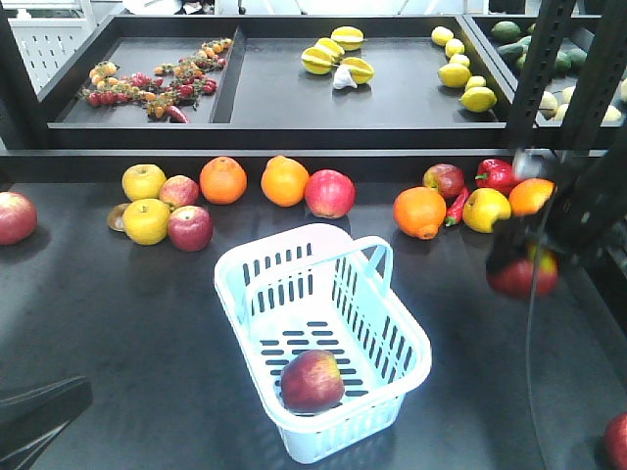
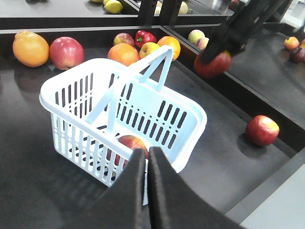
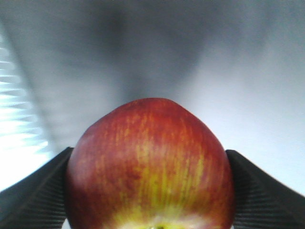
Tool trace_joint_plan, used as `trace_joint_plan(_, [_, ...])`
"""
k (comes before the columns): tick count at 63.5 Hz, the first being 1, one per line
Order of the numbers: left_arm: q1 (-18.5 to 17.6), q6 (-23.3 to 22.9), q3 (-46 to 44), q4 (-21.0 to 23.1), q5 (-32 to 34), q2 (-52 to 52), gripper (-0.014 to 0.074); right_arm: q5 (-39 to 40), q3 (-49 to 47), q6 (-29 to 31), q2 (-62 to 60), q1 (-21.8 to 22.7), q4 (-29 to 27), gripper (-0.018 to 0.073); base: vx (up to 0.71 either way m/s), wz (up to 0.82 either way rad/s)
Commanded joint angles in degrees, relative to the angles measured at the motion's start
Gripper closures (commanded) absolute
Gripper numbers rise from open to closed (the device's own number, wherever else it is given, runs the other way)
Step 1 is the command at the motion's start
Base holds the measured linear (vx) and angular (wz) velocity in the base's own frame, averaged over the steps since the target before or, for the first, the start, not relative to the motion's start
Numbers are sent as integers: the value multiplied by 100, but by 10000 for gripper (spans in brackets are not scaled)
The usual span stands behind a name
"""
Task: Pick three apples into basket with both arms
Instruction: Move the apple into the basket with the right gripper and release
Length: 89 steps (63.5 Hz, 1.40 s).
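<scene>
Gripped apple [image 3: 150, 167] wedged between right gripper [image 1: 524, 257] pads, down at table level, well apart from basket [image 1: 392, 377]. Left gripper [image 2: 147, 164] fingers pressed together, empty, off to the side of basket. 1 apple [image 1: 312, 380] inside; 2nd in grip; 3rd apple [image 2: 261, 130] apparently pending.

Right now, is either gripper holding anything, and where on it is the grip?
The right gripper holds an apple, pads pressed on its two opposite sides. The left gripper is shut and empty off to the side of the basket.
</scene>
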State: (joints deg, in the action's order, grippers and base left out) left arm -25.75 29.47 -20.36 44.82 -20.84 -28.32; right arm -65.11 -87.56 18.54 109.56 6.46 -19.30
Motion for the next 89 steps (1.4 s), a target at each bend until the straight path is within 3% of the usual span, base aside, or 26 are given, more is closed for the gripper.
trace_joint_plan(1, [-33,-32,-138,158,302,8,604,-338,-129,377,-784,-43,-915,564,0,0])
trace_joint_plan(6, [-33,-32,-138,158,302,8,604,-426,-129,479,-1019,-230,-1216,564,0,0])
trace_joint_plan(19, [-33,-32,-138,158,314,8,604,-866,-108,388,-1083,-1139,-1202,559,0,0])
trace_joint_plan(32, [-33,-32,-138,158,302,8,604,-377,-108,361,-1033,-2027,-1108,520,0,0])
trace_joint_plan(41, [-33,-32,-138,158,311,8,604,-269,-108,383,-792,-2439,-1064,386,0,0])
trace_joint_plan(55, [-33,-32,-138,158,311,8,604,40,-108,289,-480,-2793,-1061,-15,0,0])
trace_joint_plan(64, [-33,-32,-138,158,311,8,604,171,-108,140,-461,-2849,-1046,-158,0,0])
trace_joint_plan(79, [-33,-32,-138,158,311,8,604,-79,-118,-160,-461,-2849,-583,-142,0,0])
trace_joint_plan(89, [-33,-32,-138,158,304,8,604,-568,-126,-577,-542,-2775,91,-21,0,0])
